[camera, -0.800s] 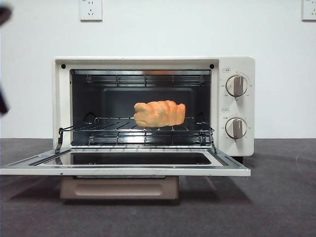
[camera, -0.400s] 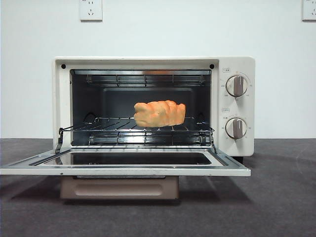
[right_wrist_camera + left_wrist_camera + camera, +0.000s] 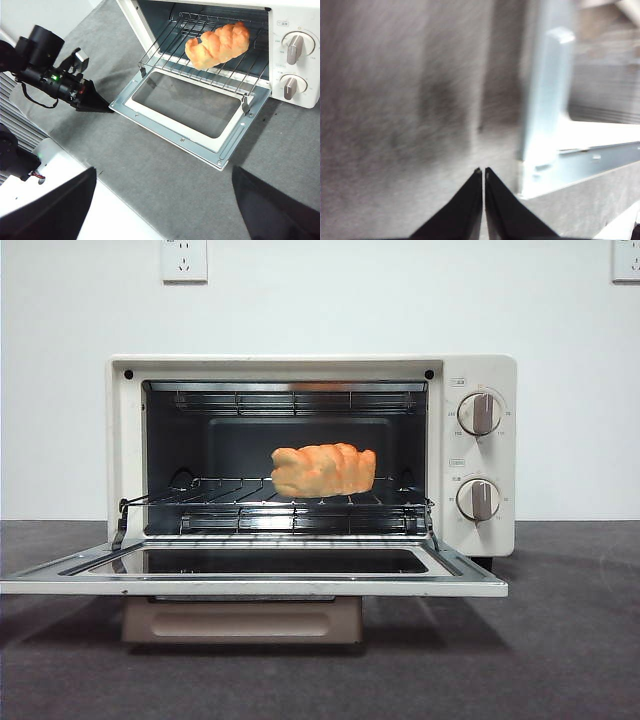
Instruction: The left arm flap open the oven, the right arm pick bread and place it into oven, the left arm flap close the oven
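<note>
The cream-white oven (image 3: pixel 480 370) stands with its door (image 3: pixel 250 585) flapped down flat. The braided golden bread (image 3: pixel 323 469) lies on the wire rack (image 3: pixel 300 505) inside, and also shows in the right wrist view (image 3: pixel 217 44). My left gripper (image 3: pixel 483 172) is shut and empty, low over the grey mat just beside the door's outer corner (image 3: pixel 545 100). The right wrist view shows it (image 3: pixel 102 106) pointing at that corner of the door (image 3: pixel 175 127). My right gripper (image 3: pixel 164 172) is open and empty, held high and back from the oven (image 3: pixel 295 20). Neither arm shows in the front view.
Two knobs (image 3: pixel 480 413) sit on the oven's right panel. A dark grey mat (image 3: pixel 560 640) covers the table. Its white edge (image 3: pixel 75 210) lies below the left arm. Wall sockets (image 3: pixel 184 258) are behind the oven.
The dark arm seen at the front view's left edge one second ago has left that view. The oven, door and bread have not moved.
</note>
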Controlling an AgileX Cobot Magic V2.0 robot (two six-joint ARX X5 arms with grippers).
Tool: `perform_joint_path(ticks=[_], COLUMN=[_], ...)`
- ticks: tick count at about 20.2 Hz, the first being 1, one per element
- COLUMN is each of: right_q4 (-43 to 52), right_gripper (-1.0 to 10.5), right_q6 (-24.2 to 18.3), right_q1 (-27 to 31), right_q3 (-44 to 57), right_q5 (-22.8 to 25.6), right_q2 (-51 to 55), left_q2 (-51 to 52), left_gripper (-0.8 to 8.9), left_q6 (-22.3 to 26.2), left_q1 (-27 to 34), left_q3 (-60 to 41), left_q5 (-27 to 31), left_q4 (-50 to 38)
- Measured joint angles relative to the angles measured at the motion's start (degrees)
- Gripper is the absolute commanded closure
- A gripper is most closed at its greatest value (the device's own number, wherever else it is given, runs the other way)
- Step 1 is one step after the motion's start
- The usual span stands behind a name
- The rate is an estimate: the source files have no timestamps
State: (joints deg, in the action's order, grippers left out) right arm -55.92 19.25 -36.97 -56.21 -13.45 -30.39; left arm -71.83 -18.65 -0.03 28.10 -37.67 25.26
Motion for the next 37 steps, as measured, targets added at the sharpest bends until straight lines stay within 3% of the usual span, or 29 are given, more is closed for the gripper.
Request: perform_joint_path(ticks=[21, 26, 37], right_q4=[0.00, 0.07, 3.21], right_gripper=[5.2, 5.2, 5.2], right_q6=[0.74, 0.77, 1.20], right_q1=[0.00, 0.00, 0.00], right_q3=[0.00, 0.00, 0.00], right_q5=[1.70, 1.70, 1.70], right_q2=[0.00, 0.00, 0.00], left_q2=[-4.28, -4.28, -4.26], left_gripper=[8.02, 8.02, 8.02], left_q6=[-2.05, -7.28, -22.67], left_q1=[0.39, 0.39, 0.24], left_q3=[-0.33, -0.33, -0.31], left_q5=[-10.27, -16.79, -18.23], left_q4=[-6.10, -13.38, -33.00])
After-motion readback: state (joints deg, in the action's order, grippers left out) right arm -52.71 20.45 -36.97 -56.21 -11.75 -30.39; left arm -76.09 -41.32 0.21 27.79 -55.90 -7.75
